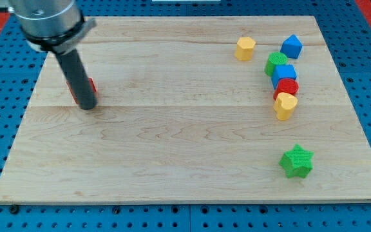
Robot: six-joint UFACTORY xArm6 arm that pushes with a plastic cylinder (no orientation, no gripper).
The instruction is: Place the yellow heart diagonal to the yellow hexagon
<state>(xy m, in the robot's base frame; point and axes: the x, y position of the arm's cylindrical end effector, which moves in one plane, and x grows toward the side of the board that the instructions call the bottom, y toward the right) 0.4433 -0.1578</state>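
Yellow heart: unmoved, view's right, touching red block.
My tip, no fingers to report, sits far left beside another red block; yellow hexagon awaits; pushing all remains.

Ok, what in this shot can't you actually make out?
- Red block at the view's left: my tip and the rod cover most of it, so its shape is unclear.
- Arm above the rod: cut off by the view's top edge.
- Red block in the right cluster: partly behind the yellow heart, shape uncertain.
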